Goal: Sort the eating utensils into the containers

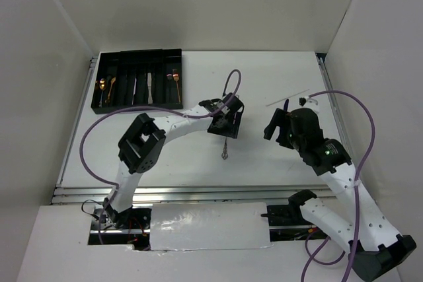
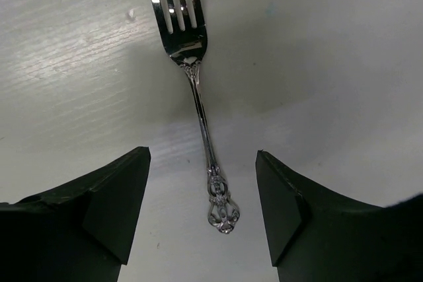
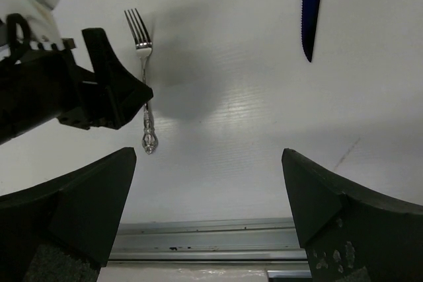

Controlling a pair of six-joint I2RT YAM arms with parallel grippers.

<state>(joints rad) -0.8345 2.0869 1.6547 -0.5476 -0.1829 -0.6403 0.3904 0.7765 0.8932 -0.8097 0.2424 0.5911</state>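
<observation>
Lying in slots (image 1: pixel 131 85) of the black tray (image 1: pixel 139 53) are copper-gold utensils (image 1: pixel 176 78).

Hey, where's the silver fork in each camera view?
Top external: fork at centre, just under the left end effector.
Left wrist: fork at centre, tines at top, handle between the open jaws.
Right wrist: fork at upper left.
Shared landmark: the left end effector, poised over the fork's handle in every view.
</observation>
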